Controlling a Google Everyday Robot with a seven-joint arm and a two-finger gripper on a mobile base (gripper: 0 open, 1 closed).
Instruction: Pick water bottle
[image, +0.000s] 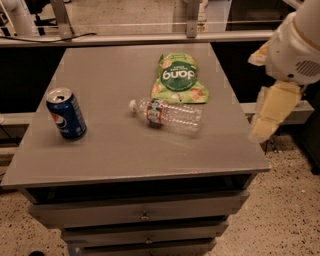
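The water bottle (167, 113) lies on its side near the middle of the grey table (125, 150). It is clear and ribbed, with its white cap pointing left and a red-green-white label band near the neck. My gripper (271, 114) hangs off the table's right edge, pointing down, well to the right of the bottle and apart from it. It holds nothing that I can see.
A blue Pepsi can (66, 113) stands upright on the left of the table. A green snack bag (179, 78) lies flat just behind the bottle. Drawers (142, 215) sit under the tabletop. A rail (130, 37) runs behind the table.
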